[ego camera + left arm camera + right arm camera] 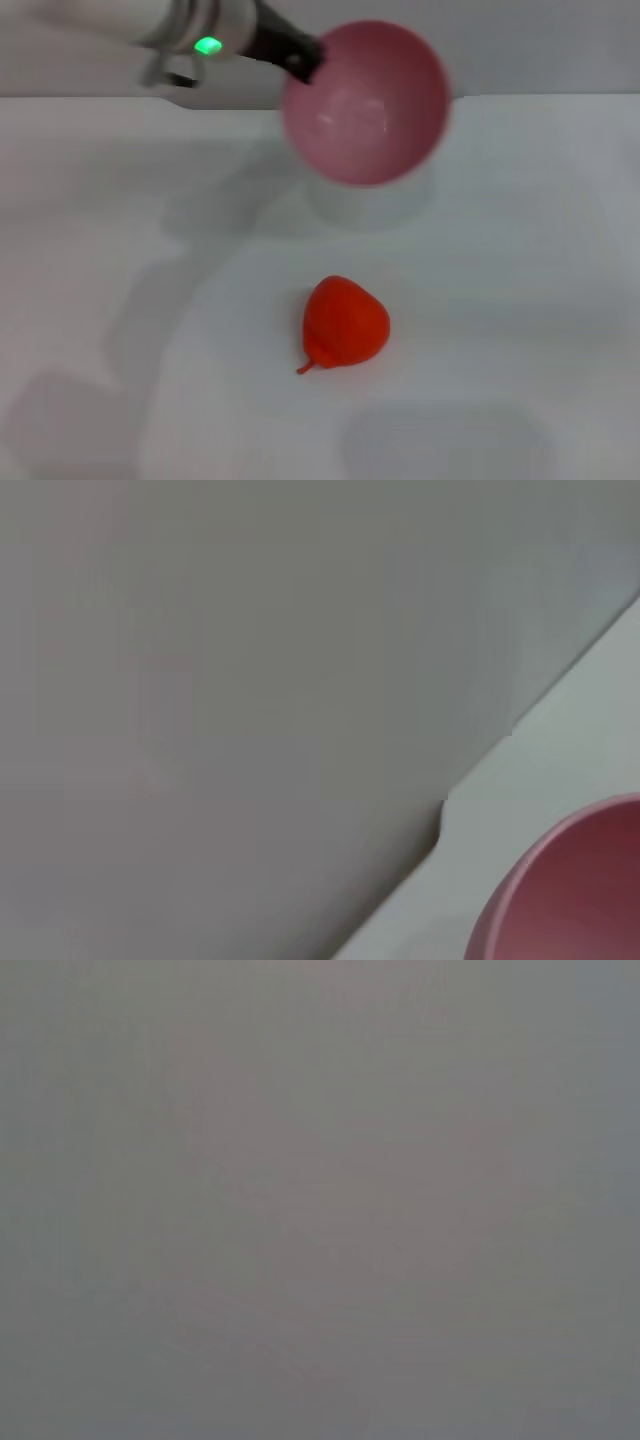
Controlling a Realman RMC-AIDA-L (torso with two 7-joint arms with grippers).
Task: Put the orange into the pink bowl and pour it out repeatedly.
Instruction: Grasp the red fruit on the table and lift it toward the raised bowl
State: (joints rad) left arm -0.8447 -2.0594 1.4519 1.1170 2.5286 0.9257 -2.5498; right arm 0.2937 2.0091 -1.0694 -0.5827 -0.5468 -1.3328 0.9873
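Note:
The pink bowl (365, 100) hangs tipped above the far middle of the table, its empty inside facing me. My left gripper (300, 58) is shut on its rim at the upper left, the arm reaching in from the left. The orange (345, 322) lies on the white table nearer to me, below the bowl, its stem nub pointing toward the front left. The left wrist view catches an edge of the pink bowl (570, 890) at one corner. My right gripper is not in any view.
The white table (520, 300) spreads on all sides of the orange. A grey wall (550, 45) stands behind the table's far edge. The right wrist view shows only plain grey.

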